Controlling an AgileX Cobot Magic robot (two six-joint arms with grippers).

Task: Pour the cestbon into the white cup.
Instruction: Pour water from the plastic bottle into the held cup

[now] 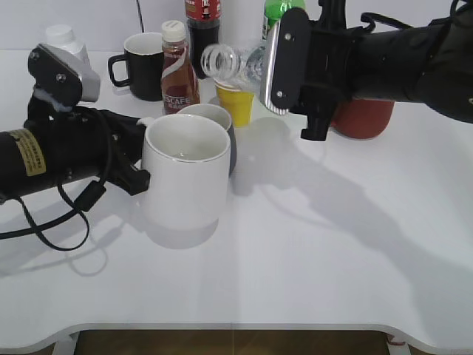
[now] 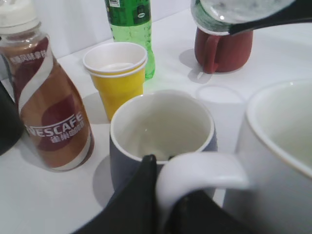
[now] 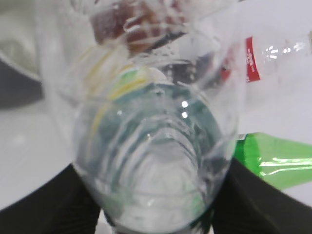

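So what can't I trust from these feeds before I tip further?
- Water level in the white cup: its inside is barely visible in the exterior view and cut off at the left wrist view's edge.
- Right pincer grip: the cestbon fills the right wrist view, blurred.
- Left pincer: only dark fingers at the cup handle; closure unclear.

White cup (thin gold rim line), clear ribbed cestbon, yellow paper cup, black mug.
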